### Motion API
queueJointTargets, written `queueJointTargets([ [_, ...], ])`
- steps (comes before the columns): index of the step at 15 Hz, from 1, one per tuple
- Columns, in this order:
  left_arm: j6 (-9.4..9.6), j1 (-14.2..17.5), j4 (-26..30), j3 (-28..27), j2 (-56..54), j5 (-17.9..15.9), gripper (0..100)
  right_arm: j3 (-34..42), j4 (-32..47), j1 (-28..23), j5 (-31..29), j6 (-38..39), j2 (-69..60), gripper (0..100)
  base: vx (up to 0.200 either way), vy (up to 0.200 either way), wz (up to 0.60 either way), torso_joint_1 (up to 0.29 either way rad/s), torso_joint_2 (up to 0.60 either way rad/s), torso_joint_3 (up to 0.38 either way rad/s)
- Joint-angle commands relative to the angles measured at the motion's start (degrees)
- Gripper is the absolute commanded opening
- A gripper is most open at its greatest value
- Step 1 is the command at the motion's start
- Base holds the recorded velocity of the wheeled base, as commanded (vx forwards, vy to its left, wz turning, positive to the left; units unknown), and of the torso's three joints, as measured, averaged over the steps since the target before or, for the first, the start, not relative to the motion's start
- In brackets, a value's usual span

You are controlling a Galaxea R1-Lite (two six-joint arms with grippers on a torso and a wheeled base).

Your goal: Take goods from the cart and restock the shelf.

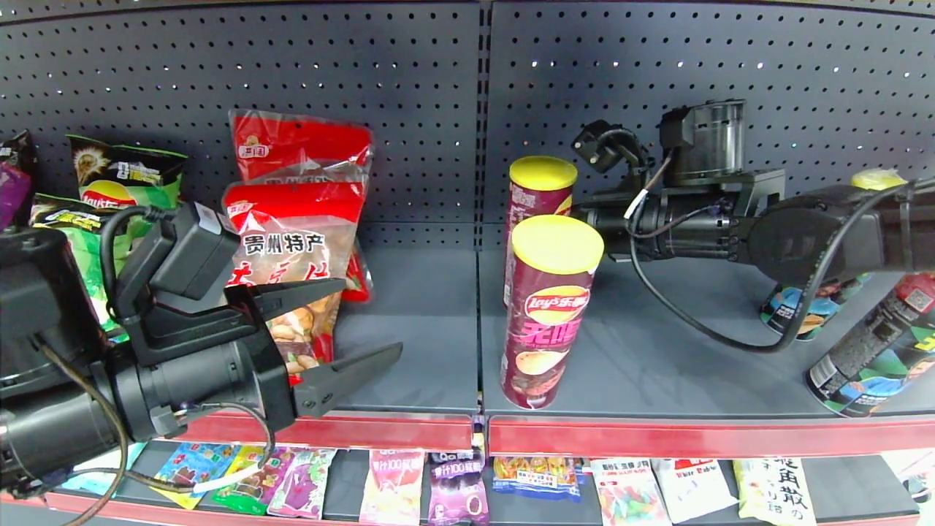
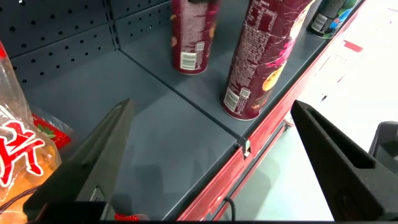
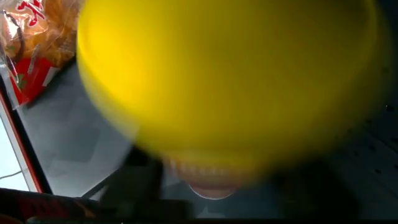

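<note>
On the shelf (image 1: 424, 329), the rear can (image 1: 537, 193) is met from 3 o'clock by the right gripper (image 1: 592, 215); whether it is clamped cannot be told. The left gripper (image 1: 371, 315) is held spread open at 9 o'clock of the front can (image 1: 548, 321).

Head view looks down at the shelf (image 1: 424, 343), front chip can (image 1: 549, 321) central, left wrist view low and near, facing that same can, right wrist view tight against a yellow lid (image 3: 230, 81).
</note>
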Motion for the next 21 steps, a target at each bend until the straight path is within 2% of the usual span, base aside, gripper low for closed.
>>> queueJointTargets([
  [1,0.06,0.0,0.0,0.0,0.2,0.0,100,0.1,0.2,0.0,0.0,0.0,-0.6,100,0.000,0.000,0.00,0.000,0.00,0.000],
  [7,-0.03,0.0,0.1,0.4,0.7,0.0,100,7.4,0.0,-0.4,-0.2,0.1,-7.5,100,0.000,0.000,0.00,0.000,0.00,0.000],
  [14,0.15,0.0,-0.1,0.7,3.2,0.0,100,16.5,0.0,-5.7,-0.4,0.1,-14.9,100,0.000,0.000,0.00,0.000,0.00,0.000],
  [19,0.76,-0.3,-0.5,0.0,6.6,0.0,100,26.8,0.0,-6.4,-2.3,0.1,-22.6,100,0.000,0.000,0.00,0.000,0.00,0.000],
  [21,1.82,-0.3,-0.5,-0.6,8.5,0.0,100,33.5,0.0,-6.0,-2.3,0.0,-28.6,100,0.000,0.000,0.00,0.000,0.00,0.000],
])
